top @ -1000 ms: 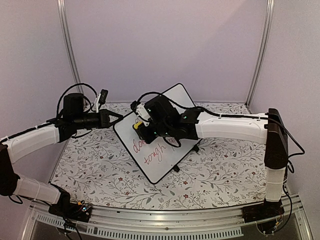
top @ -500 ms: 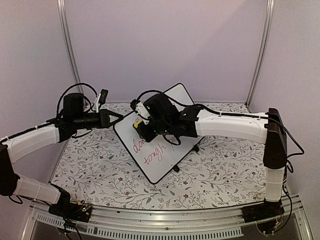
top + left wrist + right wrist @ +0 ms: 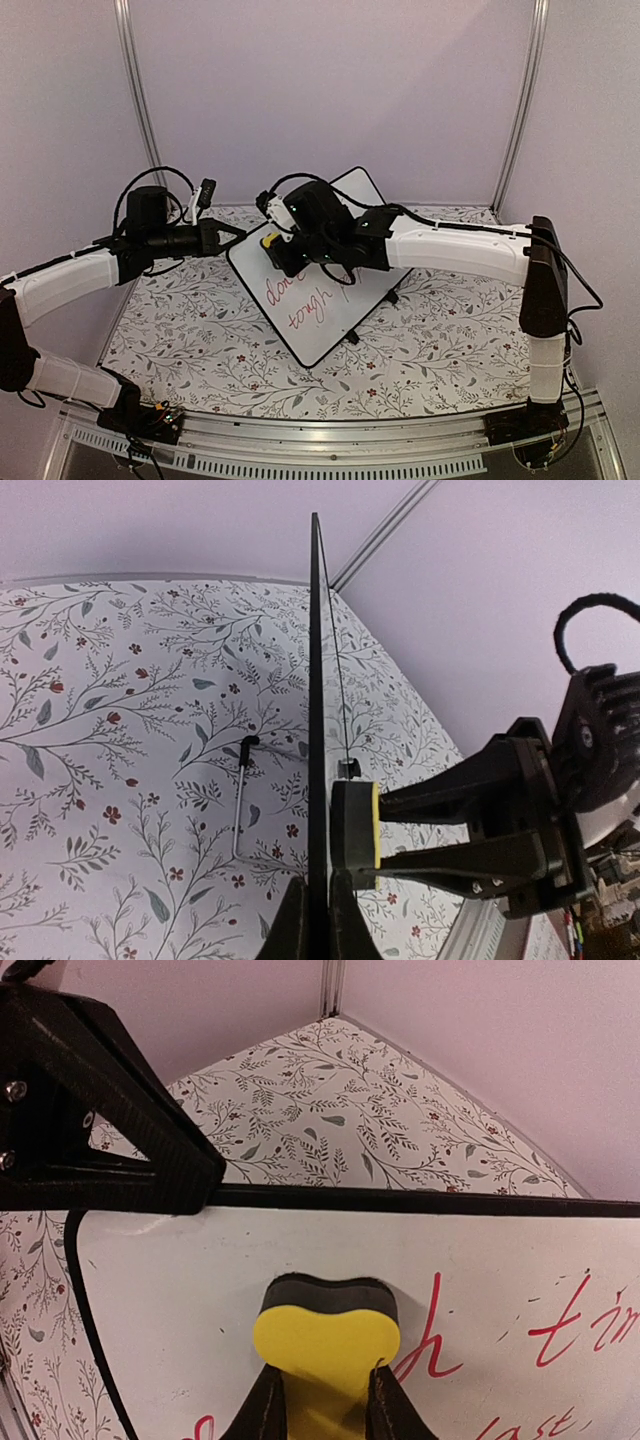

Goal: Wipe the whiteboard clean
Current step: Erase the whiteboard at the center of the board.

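Whiteboard (image 3: pixel 325 328) stands tilted mid-worktop (image 3: pixel 440 335), nearer far edge. Its left edge is clenched by left hand (image 3: pixel 238 232). Yellow-black eraser (image 3: pixel 271 240) grasped by right hand (image 3: pixel 279 251), pad pressed on board face beside red writing (image 3: pixel 300 305).

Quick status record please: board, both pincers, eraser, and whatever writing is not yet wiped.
whiteboard: standing on its feet on the floral table
left pincer: shut on the whiteboard's edge
right pincer: shut on the eraser
eraser: yellow back, dark pad against the board face, near the corner the left pincer holds
red words: unerased, beside and below the eraser
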You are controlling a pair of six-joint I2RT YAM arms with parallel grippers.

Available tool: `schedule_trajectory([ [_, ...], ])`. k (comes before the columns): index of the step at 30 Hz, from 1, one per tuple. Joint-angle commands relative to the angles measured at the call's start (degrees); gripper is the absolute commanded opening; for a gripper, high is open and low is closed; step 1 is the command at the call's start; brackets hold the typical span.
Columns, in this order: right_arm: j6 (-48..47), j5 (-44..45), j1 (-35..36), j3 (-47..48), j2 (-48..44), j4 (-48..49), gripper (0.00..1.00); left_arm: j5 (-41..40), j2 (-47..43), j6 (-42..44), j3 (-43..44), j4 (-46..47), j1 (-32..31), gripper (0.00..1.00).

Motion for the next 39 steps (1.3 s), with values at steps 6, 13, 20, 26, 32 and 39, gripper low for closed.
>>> schedule_trajectory([
  [6, 2.26, -0.01, -0.94, -6.60, -0.90, -3.47, 0.23, 6.73, -1.66, 0.70, 0.07, 3.87, -1.81, 0.00],
  [13, 1.46, 0.26, -0.94, -1.02, 1.18, -4.81, 0.23, 6.69, -1.66, 0.59, -0.04, 3.92, -1.75, 0.00],
  [20, -0.67, 0.32, -1.19, 7.69, 4.80, -7.13, 0.23, 6.88, -1.06, 0.56, -0.01, 4.09, -1.76, 0.00],
  [26, -0.50, 0.02, -1.29, 7.10, 4.85, -7.68, 0.23, 6.65, -1.34, 0.55, -0.08, 4.10, -1.77, 0.00],
  [32, 1.41, -0.37, -1.29, 0.87, 2.21, -6.13, 0.23, 7.01, -1.61, 0.51, -0.03, 4.09, -1.77, 0.00],
  [39, 3.28, -0.81, -1.29, -3.23, -0.17, -5.59, 0.23, 6.98, -1.99, 0.56, 0.00, 4.26, -1.80, 0.00],
])
